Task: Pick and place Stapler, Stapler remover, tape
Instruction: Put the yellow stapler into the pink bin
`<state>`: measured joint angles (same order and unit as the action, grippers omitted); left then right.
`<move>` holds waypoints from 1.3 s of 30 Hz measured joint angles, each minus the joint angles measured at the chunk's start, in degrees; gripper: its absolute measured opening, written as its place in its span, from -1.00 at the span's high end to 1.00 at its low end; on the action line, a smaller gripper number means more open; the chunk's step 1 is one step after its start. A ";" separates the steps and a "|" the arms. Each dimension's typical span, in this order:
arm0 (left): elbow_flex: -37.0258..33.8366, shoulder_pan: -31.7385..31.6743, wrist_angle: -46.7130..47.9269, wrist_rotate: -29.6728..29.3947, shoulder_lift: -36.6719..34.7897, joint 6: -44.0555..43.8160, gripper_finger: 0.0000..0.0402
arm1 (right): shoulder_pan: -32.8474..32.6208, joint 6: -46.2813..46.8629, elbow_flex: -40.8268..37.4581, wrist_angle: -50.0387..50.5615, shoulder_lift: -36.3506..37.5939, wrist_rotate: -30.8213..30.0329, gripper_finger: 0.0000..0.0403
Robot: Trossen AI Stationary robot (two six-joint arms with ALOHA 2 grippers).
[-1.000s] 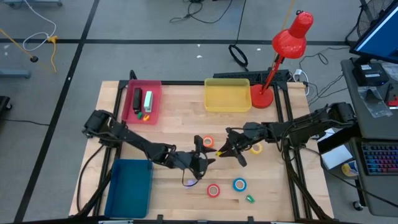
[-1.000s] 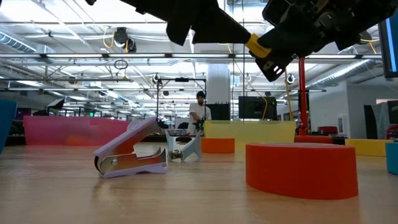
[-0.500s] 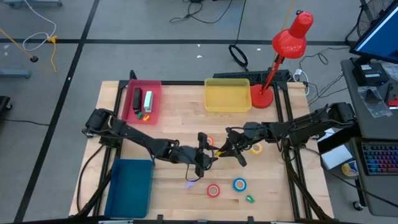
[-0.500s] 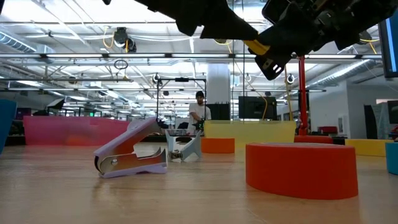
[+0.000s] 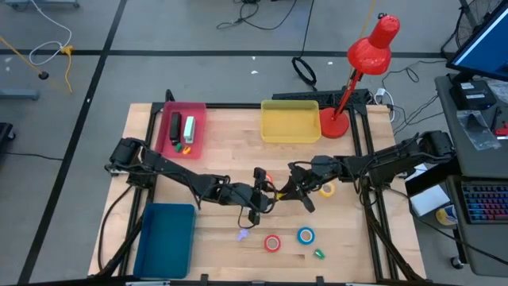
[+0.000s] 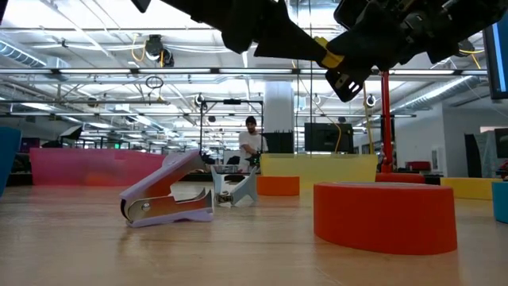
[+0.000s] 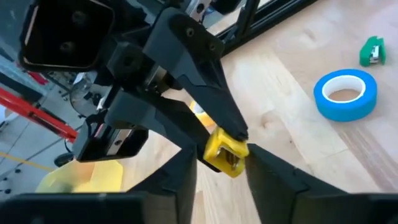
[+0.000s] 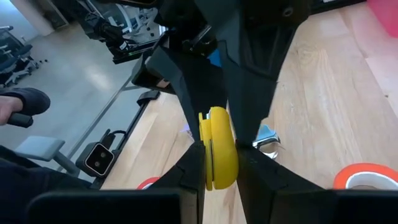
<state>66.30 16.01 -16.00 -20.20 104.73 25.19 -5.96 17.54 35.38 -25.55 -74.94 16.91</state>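
My right gripper point(image 5: 287, 191) hovers over the table's middle, shut on a small yellow tool point(image 8: 217, 155) whose kind I cannot tell. My left gripper point(image 5: 266, 197) faces it, open, with a finger on each side of the yellow tool point(image 7: 225, 151); I cannot tell whether they touch it. A purple staple remover point(image 5: 242, 234) rests on the wood below. The red point(image 5: 272, 243), blue point(image 5: 305, 235) and yellow point(image 5: 326, 189) tape rolls lie flat. The orange-red roll point(image 5: 266, 181) shows partly behind the left gripper. My right gripper pinches the yellow tool point(image 8: 219, 163) between its two fingers point(image 8: 189, 167), coming roughly level from the table's right side. The tool is lifted clear of the table point(image 6: 327, 67). Only its narrow edge shows between the fingers.
The pink tray point(image 5: 181, 129) at the far left holds a black stapler and other small items. The yellow tray point(image 5: 290, 121) stands at the far middle beside a red lamp point(image 5: 361, 63), and the blue tray point(image 5: 165, 238) sits near left. A small green item point(image 5: 318, 254) lies near the front edge.
My left gripper has barely moved beside the right gripper, and its fingers flank the yellow tool. The right gripper has kept still.
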 joint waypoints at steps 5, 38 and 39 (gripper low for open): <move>0.00 -0.33 -0.21 1.87 0.00 -0.19 0.61 | -0.02 0.15 0.00 0.05 0.00 0.67 0.73; 0.05 0.63 -1.85 2.27 -0.09 4.55 0.46 | 1.40 2.34 0.02 0.42 -0.10 1.13 0.73; 0.11 0.63 -1.50 2.29 -0.09 4.57 0.48 | 1.40 2.38 0.02 0.42 -0.11 1.18 0.73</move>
<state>66.42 16.64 -17.50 -17.91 104.64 29.76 -4.56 19.92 35.40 -25.12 -75.05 18.09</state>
